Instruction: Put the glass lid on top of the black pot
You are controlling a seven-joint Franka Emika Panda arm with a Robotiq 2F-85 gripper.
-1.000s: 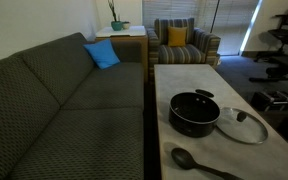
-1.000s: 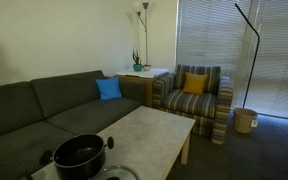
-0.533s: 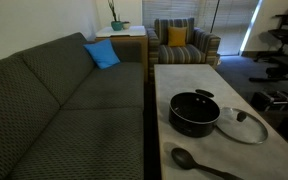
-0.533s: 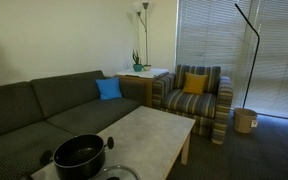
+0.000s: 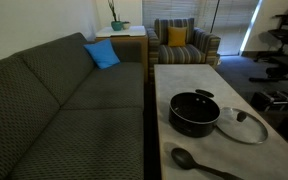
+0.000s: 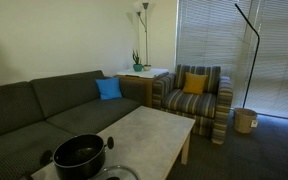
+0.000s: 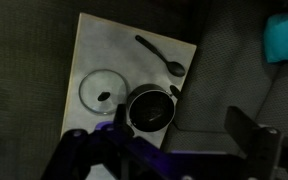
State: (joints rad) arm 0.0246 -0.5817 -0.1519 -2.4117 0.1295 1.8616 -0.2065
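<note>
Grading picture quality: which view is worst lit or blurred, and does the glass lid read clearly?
Wrist view: dim, purple-tinted, the jaws a near blur, the glass lid faint. In an exterior view: evenly lit, its rim clear beside the black pot.

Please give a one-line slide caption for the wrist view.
Wrist view from above: the glass lid lies on the table beside the uncovered black pot, a black spoon nearby.
</note>
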